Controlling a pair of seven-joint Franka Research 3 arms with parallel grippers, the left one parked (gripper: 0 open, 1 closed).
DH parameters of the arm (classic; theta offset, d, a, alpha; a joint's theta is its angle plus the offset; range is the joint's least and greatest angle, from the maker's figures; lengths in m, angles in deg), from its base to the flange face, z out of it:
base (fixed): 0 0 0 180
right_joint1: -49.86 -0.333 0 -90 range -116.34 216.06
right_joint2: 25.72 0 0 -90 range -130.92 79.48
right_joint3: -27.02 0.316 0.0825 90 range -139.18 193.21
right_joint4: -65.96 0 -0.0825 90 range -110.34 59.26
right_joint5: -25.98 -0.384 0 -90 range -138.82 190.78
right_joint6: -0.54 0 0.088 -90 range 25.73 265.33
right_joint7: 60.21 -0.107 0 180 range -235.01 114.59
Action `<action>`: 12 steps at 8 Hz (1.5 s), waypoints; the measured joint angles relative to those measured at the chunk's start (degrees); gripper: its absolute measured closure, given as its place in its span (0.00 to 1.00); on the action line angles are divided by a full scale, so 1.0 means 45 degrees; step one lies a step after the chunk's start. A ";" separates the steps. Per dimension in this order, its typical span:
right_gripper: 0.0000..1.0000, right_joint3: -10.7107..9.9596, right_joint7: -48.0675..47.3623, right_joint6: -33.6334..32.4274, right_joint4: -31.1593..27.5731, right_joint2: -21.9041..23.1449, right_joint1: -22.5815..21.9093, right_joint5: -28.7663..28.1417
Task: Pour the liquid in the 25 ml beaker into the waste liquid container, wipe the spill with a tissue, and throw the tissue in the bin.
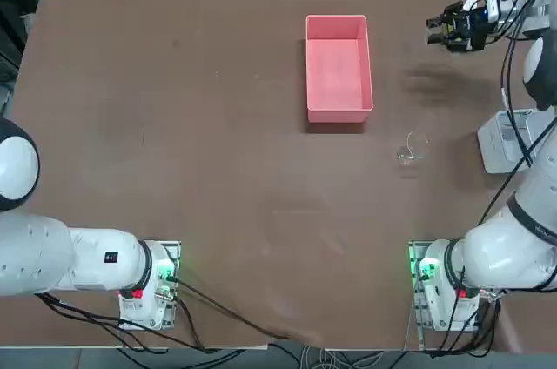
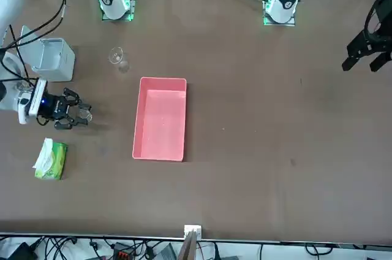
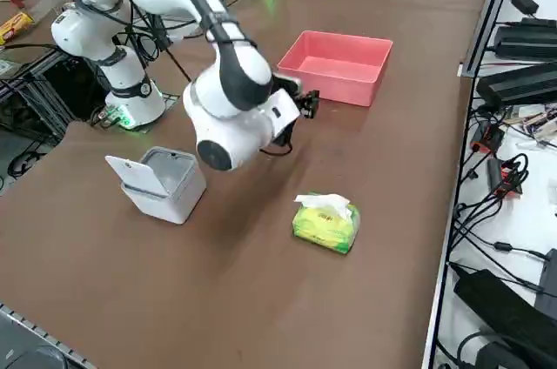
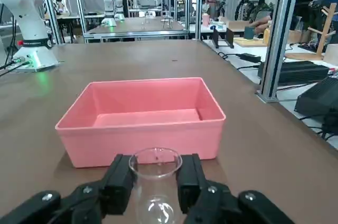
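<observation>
Right gripper (image 4: 156,182) is raised above the worktop (image 1: 200,151), turned sideways, its fingers (image 4: 120,179) closed on the 25 ml beaker (image 4: 155,182). In the wrist view the small clear glass stands upright between the two pads, rim up, both pads touching its sides. In the top view the gripper (image 1: 441,27) is off the tray's side, a clear gap between them; the front view has the gripper (image 2: 76,114) in the same spot, beaker too small to make out there.

Waste liquid container (image 4: 140,145), pink, sits straight ahead of the gripper, near but apart, no contents visible. Same tray in top view (image 1: 338,110) and side view (image 3: 379,45).

A larger clear glass beaker (image 1: 412,148) stands on the worktop well apart from the gripper, toward the arm's base.

Bin (image 3: 161,186), grey-white, lid flipped open, sits behind the gripper on the base side, near the arm.

Tissue (image 3: 324,204) sticks up from the green pack (image 3: 326,227), beside the gripper on the far side from the bin; pack lies flat on the worktop.
</observation>
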 joint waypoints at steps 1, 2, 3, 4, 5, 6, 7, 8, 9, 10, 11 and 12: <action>0.53 0.0118 0.0354 -0.0203 0.0037 -0.0412 0.0265 -0.0009; 0.53 0.0170 0.0718 -0.0341 0.0129 -0.0833 0.0401 -0.0051; 0.53 0.0259 0.1003 -0.0429 0.0290 -0.1241 0.0539 -0.0096; 0.53 0.0420 0.1187 -0.0475 0.0497 -0.1619 0.0742 -0.0116; 0.53 0.0653 0.1376 -0.0487 0.0754 -0.1980 0.1011 -0.0119; 0.53 0.0891 0.1551 -0.0491 0.1121 -0.2371 0.1285 -0.0121; 0.53 0.1092 0.1604 -0.0492 0.1548 -0.2795 0.1519 -0.0122; 0.53 0.1215 0.1618 -0.0494 0.1915 -0.3199 0.1674 -0.0123; 0.53 0.1299 0.1680 -0.0503 0.2195 -0.3572 0.1807 -0.0124; 0.53 0.1434 0.1777 -0.0511 0.2389 -0.3874 0.1965 -0.0124; 0.53 0.1540 0.1862 -0.0520 0.2515 -0.4075 0.2105 -0.0124; 0.53 0.1580 0.1900 -0.0532 0.2586 -0.4184 0.2199 -0.0124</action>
